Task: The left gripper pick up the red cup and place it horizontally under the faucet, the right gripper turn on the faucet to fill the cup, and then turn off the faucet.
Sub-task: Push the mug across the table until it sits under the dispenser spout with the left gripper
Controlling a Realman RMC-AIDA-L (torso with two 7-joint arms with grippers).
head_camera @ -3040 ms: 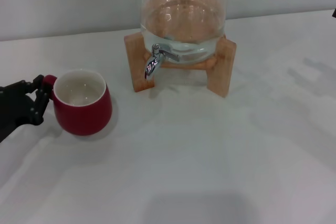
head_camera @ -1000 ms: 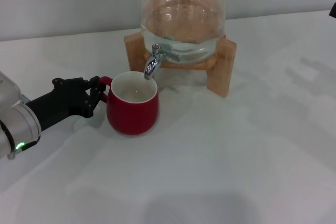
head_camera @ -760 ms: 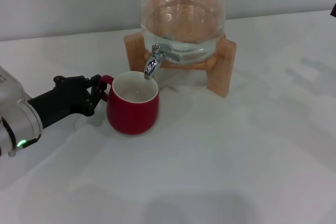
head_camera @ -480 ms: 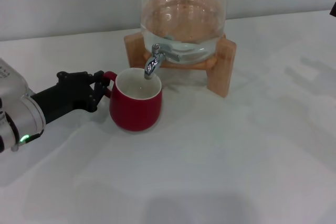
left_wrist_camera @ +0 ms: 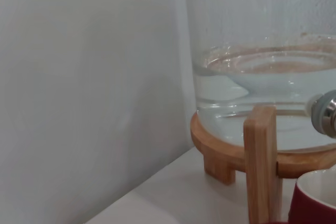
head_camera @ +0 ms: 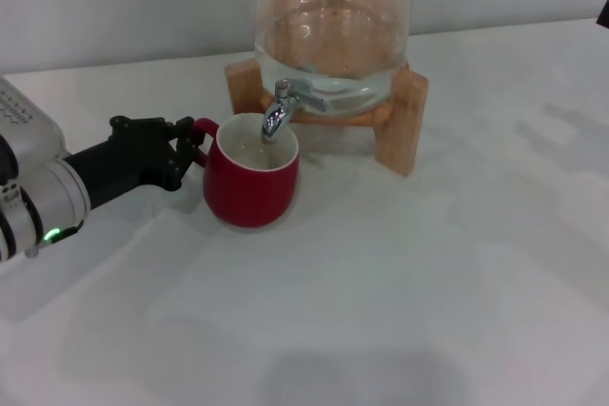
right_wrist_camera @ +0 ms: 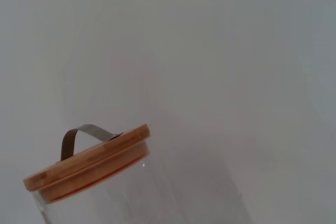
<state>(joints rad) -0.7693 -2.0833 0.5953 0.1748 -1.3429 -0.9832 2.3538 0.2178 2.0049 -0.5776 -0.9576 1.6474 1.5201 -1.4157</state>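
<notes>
The red cup (head_camera: 251, 179) stands upright on the white table, its white inside open upward, right below the spout of the chrome faucet (head_camera: 277, 108). The faucet sticks out of a clear glass jar (head_camera: 333, 26) holding water. My left gripper (head_camera: 190, 152) reaches in from the left and is shut on the cup's red loop handle. In the left wrist view the cup's rim (left_wrist_camera: 316, 199) shows at the corner and the faucet (left_wrist_camera: 326, 114) at the edge. My right gripper is out of view; only a dark tip (head_camera: 604, 12) shows at the head view's right edge.
The jar rests on a wooden stand (head_camera: 400, 121) with legs at the table's back centre; the stand (left_wrist_camera: 261, 156) also shows in the left wrist view. The right wrist view shows the jar's wooden lid (right_wrist_camera: 89, 163) with a metal handle. A plain wall runs behind.
My left gripper has slid the cup from the table's left to the right and back, bringing it under the faucet spout. The faucet and jar have not moved.
</notes>
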